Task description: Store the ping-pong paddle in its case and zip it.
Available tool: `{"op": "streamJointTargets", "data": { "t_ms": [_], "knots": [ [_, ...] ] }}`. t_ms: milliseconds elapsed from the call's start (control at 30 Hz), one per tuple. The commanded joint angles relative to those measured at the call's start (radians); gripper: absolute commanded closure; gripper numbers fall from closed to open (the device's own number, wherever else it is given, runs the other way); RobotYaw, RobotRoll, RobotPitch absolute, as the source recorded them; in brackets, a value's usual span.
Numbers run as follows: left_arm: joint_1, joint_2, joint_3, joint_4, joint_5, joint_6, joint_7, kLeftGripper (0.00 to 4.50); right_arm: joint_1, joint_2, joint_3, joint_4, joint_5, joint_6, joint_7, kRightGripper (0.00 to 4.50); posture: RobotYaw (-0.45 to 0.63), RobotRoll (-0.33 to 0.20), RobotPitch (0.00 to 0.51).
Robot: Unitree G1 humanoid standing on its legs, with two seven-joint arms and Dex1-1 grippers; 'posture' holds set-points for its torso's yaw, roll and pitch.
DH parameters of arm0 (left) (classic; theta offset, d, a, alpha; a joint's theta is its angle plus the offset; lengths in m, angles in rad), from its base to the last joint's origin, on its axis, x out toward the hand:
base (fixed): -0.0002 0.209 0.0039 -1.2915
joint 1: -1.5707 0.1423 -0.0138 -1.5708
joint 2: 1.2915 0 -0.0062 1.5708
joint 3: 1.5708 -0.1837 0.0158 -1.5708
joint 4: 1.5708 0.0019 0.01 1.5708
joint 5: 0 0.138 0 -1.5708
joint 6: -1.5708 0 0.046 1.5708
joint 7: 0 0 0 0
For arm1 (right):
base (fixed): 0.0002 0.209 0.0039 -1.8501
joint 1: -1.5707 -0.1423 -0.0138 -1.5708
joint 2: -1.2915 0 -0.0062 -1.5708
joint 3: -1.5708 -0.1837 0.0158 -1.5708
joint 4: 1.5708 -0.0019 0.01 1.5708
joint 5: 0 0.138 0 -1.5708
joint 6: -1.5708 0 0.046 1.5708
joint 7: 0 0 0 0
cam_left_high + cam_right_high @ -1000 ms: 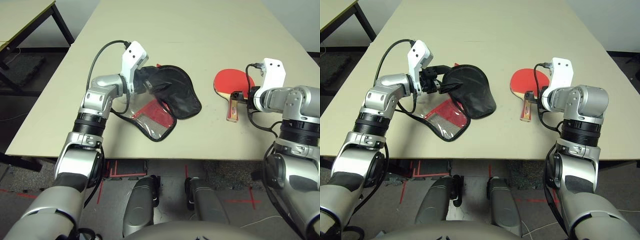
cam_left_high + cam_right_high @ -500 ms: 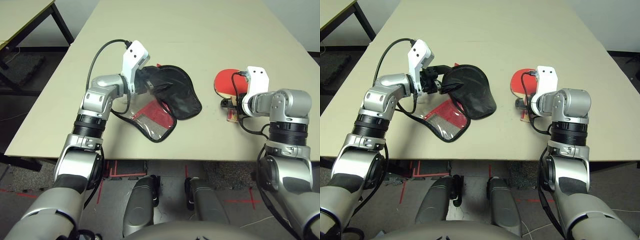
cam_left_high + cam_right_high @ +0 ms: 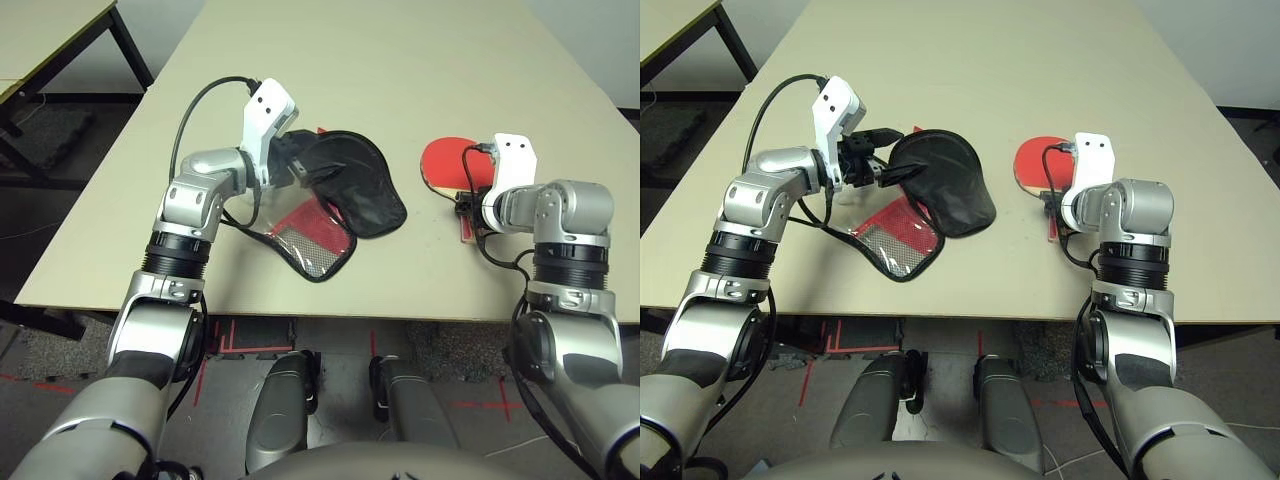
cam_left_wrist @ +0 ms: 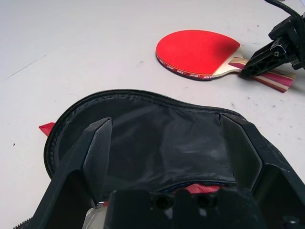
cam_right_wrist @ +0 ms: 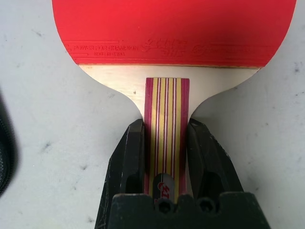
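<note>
Striped wood sits clamped in your right gripper [image 5: 166, 152], the paddle [image 5: 174, 28] flat at two o'clock. Your left gripper [image 4: 169, 148] gapes wide over the case [image 3: 943, 185], its flap open at eleven o'clock, paddle outside it.

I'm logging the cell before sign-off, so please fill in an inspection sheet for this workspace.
Surface: pale table, a few small dark marks.
Paddle: lying flat, red face up, at the robot's right.
Case: lying unfolded, black lining showing; red fabric and mesh part beside it, nearer the robot; paddle not inside.
Clutter: nothing seen.
Left gripper: open, over the case's black lining.
Right gripper: closed on the paddle's handle, one finger each side.
Cables: black cable looping at each wrist; thin pale cable on the floor.
Surroundings: second table at far left; dark floor with red tape lines.
</note>
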Motion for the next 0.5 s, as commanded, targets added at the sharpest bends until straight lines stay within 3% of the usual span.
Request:
{"op": "streamJointTargets", "data": {
  "t_ms": [33, 267, 500],
  "knots": [
    [0.000, -0.009, 0.005, -0.009, -0.019, 0.013, 0.006, 0.00, -0.064, -0.026, 0.031, 0.008, -0.010, -0.063, 0.010, 3.38, 0.13, 0.000, 0.145],
    [-0.019, -0.002, 0.008, -0.029, -0.036, 0.035, 0.002, 0.00, -0.200, 0.013, 0.186, -0.052, 0.056, 0.046, 0.118, 3.39, 0.11, 0.000, 0.140],
    [0.009, 0.037, 0.047, -0.130, -0.061, 0.094, 0.031, 0.00, -0.193, 0.141, 0.242, -0.201, 0.108, 0.220, 0.140, 3.39, 0.13, 0.000, 0.135]
  ]
}}
